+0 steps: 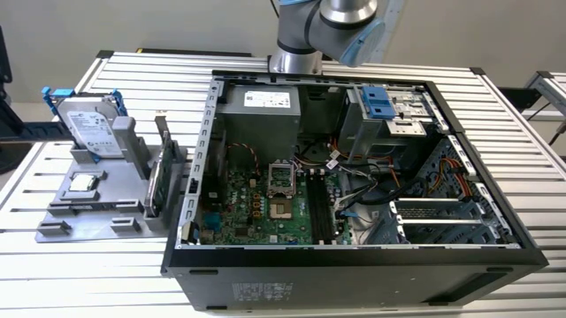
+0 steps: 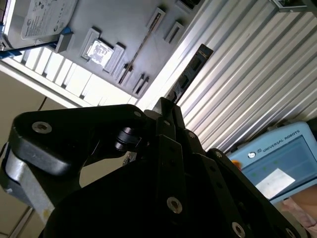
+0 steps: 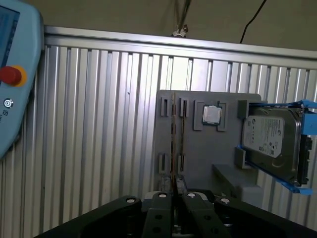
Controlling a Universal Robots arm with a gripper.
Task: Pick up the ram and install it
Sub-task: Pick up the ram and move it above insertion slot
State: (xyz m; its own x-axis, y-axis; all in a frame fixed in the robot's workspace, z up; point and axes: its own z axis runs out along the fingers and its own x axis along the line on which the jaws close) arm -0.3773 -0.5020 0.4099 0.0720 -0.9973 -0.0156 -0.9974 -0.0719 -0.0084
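Gripper [image 2: 167, 106] pinching 1 end of the ram [image 2: 190, 74], held in the air over the slatted table [image 2: 257, 59] (apart from the grey fixture tray [image 2: 114, 25]). Pick-up judged done; seating in the motherboard slots [image 1: 319, 211], apparently vacant, not yet done.

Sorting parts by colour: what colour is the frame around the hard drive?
The frame is blue, clearest in the exterior view.

"The table [image 1: 89, 271] is gleaming, all ribbed bare metal."
"And that holder [image 1: 97, 212] is looking like matt grey plastic; the ram [image 2: 189, 74] is showing dull black chips."
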